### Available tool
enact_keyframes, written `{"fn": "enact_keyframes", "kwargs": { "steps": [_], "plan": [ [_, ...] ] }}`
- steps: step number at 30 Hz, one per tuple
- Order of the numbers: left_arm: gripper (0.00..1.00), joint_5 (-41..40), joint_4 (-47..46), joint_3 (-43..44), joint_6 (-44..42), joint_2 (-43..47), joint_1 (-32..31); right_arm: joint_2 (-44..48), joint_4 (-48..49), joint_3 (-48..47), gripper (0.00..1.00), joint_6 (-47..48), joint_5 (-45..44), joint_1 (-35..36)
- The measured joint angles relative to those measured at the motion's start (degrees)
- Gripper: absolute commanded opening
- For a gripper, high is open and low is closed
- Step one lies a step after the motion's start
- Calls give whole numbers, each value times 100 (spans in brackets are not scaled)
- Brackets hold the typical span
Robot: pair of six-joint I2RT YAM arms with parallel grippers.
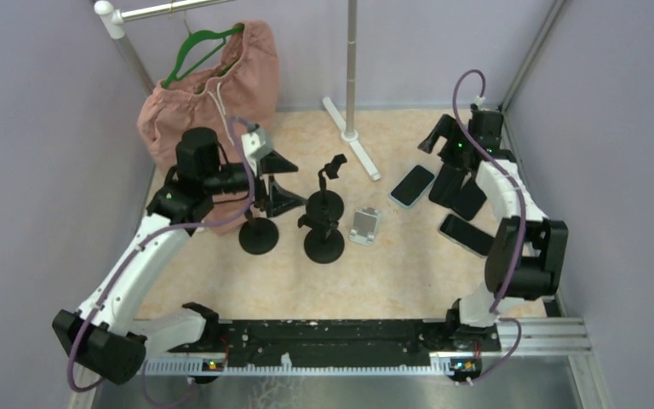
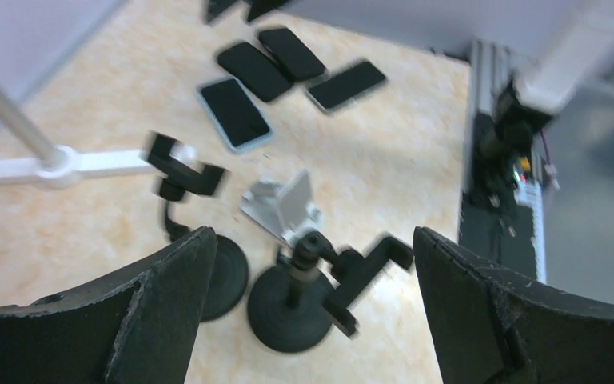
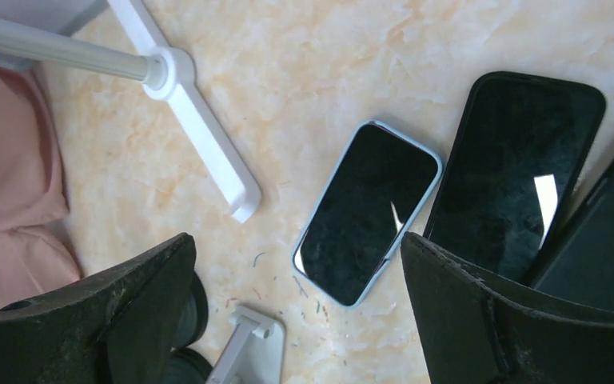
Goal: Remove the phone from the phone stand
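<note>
Both open: left end effector [image 2: 308, 240], right end effector [image 3: 296, 244]. Raise right clear of blue phone [image 3: 368, 212]; spare black phones [image 3: 512, 176] beside it.

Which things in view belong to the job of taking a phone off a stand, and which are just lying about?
Part of the job: black stands, silver stand, blue-cased phone, black phones.

Just lying about: pink garment, white rack foot.
</note>
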State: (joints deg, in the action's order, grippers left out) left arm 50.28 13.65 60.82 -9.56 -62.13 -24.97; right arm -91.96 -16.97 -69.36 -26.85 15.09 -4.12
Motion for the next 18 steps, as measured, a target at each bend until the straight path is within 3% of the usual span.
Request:
{"fn": "enact_keyframes", "kwargs": {
  "steps": [9, 13, 18],
  "plan": [
    [99, -472, 2468, 4315, 407, -2334, 1495, 1309, -433, 17, 99, -24, -382, 24],
    [99, -704, 3414, 4924, 249, -2500, 2184, 1827, -560, 142, 99, -39, -555, 26],
    [99, -1008, 4236, 4704, -507, -2208, 2970, 2310, -787, 382, 99, 9, -938, 26]
  ]
}}
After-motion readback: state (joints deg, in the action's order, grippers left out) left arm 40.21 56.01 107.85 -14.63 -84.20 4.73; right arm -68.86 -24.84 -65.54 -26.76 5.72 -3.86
